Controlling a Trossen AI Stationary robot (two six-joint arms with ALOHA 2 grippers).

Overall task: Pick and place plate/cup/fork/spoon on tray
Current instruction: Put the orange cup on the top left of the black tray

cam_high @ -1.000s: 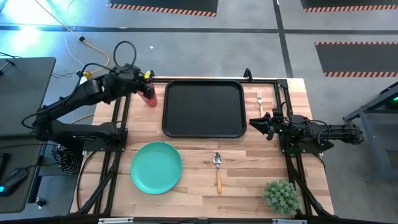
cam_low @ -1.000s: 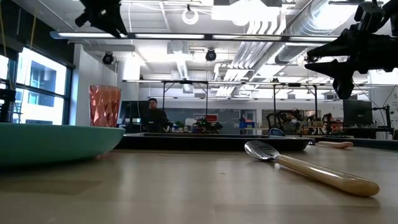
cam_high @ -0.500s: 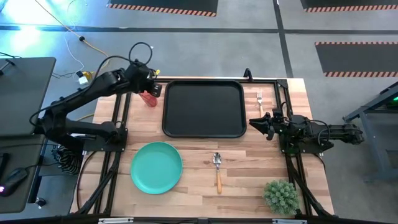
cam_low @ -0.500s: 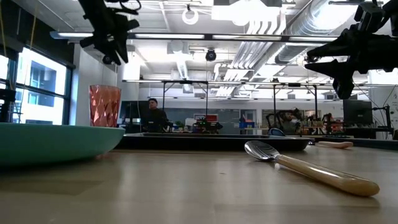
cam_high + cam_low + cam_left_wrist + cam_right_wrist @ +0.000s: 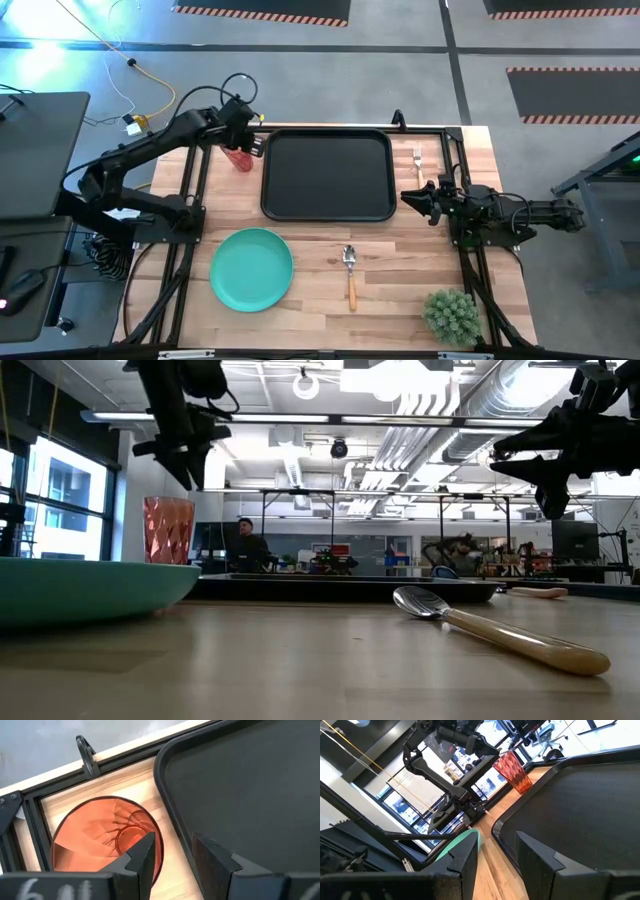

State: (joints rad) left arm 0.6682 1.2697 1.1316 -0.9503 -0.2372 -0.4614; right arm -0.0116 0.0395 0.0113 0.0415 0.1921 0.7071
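The red cup stands upright on the table left of the black tray. My left gripper hangs open above the cup's right side, touching nothing; in its wrist view one finger is over the cup's rim and the other over the tray's edge. The turquoise plate lies near the front left. The spoon lies in front of the tray, the fork to its right. My right gripper waits open by the tray's right front corner.
A small artificial plant stands at the front right corner. Black frame rails run along the table's left and right sides. A person sits far back in the room. Bare wood lies between plate and spoon.
My left gripper has gone toward the table's right edge and come down, ending above the cup's right side. The cup and the other things have stayed in place.
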